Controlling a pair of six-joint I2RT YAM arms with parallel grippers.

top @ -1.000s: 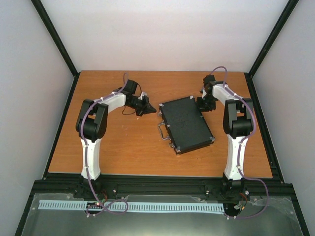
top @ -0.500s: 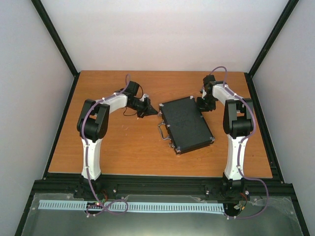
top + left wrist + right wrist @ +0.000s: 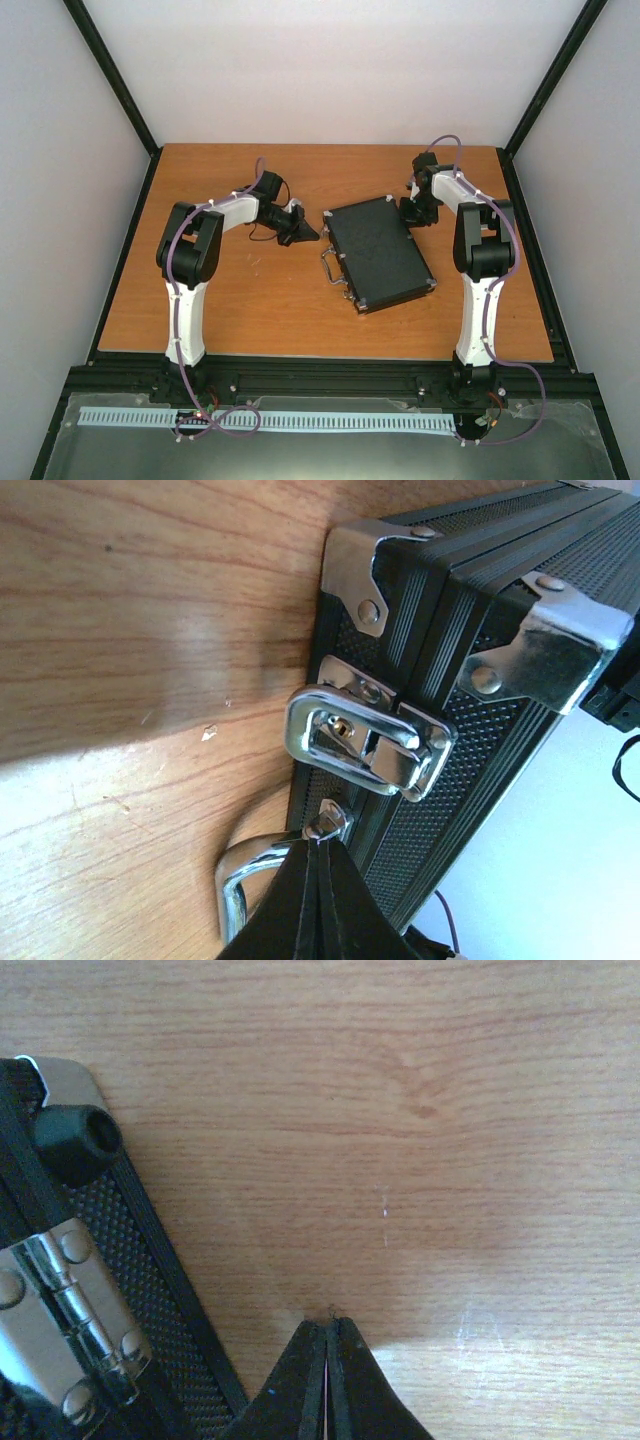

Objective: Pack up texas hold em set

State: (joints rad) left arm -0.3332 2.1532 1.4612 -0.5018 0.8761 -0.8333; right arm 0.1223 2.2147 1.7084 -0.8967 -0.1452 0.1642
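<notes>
Tabletop (image 3: pixel 250 305): case (image 3: pixel 378 252) right of ctr; L claw (image 3: pixel 320 846), R claw (image 3: pixel 328 1316) pinched at edges.

Top cam sits high up behind the near edge of the table (image 3: pixel 250 300), looking down and forward, so the whole tabletop fits in from far off. Left wrist cam is jammed right up against the case (image 3: pixel 470 680), facing the side with its latch (image 3: pixel 365 740) and handle (image 3: pixel 235 885). Right wrist cam stares down at bare wood, super close, and catches the case's hinge (image 3: pixel 70 1310) edge on its left. The case shows in all three.
</notes>
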